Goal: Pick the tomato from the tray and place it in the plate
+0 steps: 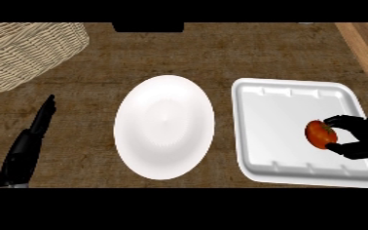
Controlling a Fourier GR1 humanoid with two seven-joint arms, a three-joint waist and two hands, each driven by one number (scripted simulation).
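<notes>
Tomato first: the small round red tomato sits over the right side of the white square foam tray, close to the tray's right edge. The black right hand comes in from the right edge of the view. Its fingers are curled round the tomato, one part above it and one part below it, so the tomato is pinched between them. It is not possible to tell if the tomato is touching the tray floor or is lifted a little.

The tray has a raised rim with small bumps along its top and bottom walls. Just to the left of the tray lies the round white plate, with nothing on it. The plate and the tray are near each other but not touching.

The black left hand shows at the lower left, well apart from the plate. Its fingers are straight and point up, and it holds nothing.

All of these rest on a brown wooden counter. A pale woven wicker basket sits in the top left corner, far from the tray.
</notes>
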